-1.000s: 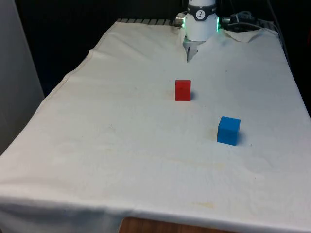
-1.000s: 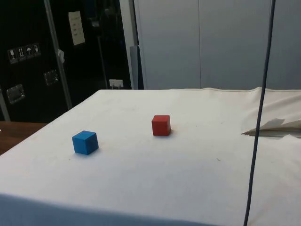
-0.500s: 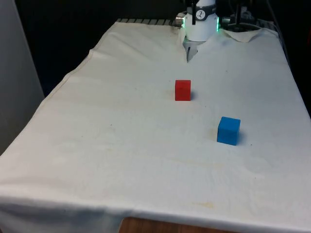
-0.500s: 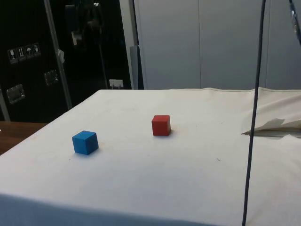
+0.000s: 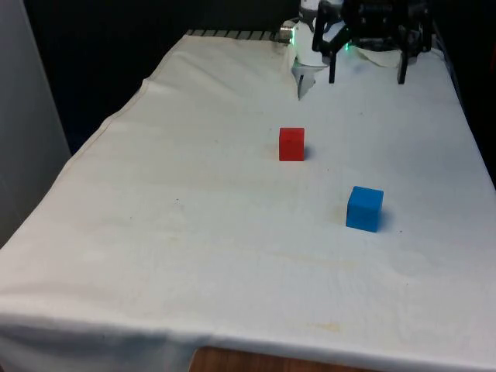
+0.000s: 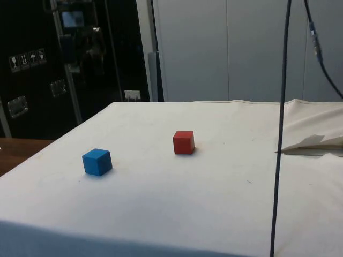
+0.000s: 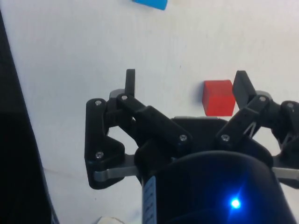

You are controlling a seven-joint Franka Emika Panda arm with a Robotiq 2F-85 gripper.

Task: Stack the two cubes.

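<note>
Hovering: gripper (image 5: pixel 367 71) high above the table's far end, fingers (image 7: pixel 130 83) pointing down, spread wide, holding nothing
Cubes: red cube (image 5: pixel 291 144) mid-cloth; blue cube (image 5: pixel 364 208) well apart, unstacked

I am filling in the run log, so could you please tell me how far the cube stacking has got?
Nothing is stacked yet: the red cube and the blue cube sit apart on the white cloth. The gripper hangs open and empty above the table's far end, short of both cubes. Still to do: grasp one cube, carry it over, set it on the other.
</note>
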